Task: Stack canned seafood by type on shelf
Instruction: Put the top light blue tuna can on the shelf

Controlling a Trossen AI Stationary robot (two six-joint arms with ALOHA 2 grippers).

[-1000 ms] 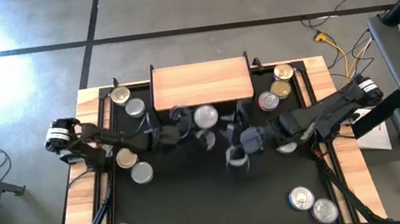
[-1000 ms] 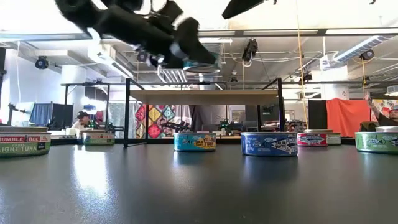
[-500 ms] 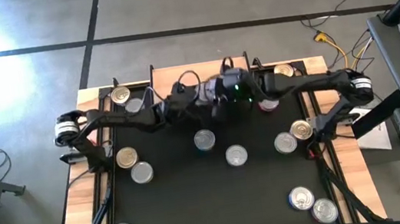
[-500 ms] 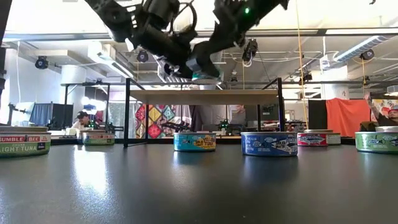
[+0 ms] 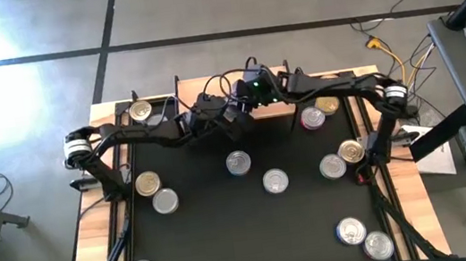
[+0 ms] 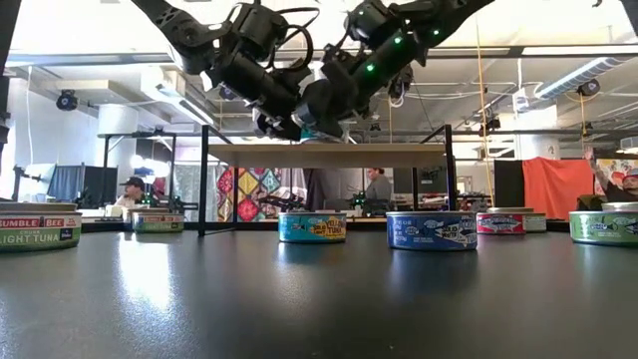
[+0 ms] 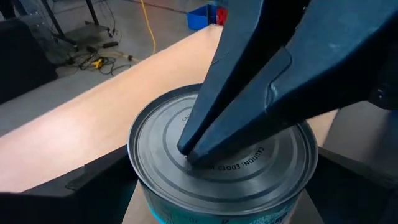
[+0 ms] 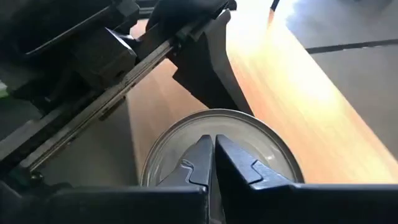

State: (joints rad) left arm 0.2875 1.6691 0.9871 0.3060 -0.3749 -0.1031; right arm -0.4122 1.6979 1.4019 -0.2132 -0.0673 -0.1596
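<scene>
1. Left wrist view: the left gripper (image 6: 289,122), having carried over a short round silver-lidded tin (image 7: 161,143), is now pressing its closed tips on top of it on the small light-wood shelf (image 7: 93,118).
2. The right gripper (image 7: 189,152), wide a second ago, is now pressing its closed tips on the lid, probably steadying the tin.
3. Placement is looking nearly finished.
4. Counting left to right: thirteen tins are showing on the black tabletop (image 5: 228,230), four of them gold-lidded; one is sitting on the shelf; the arms may be hiding others.

Bright overhead light, glare at left
</scene>
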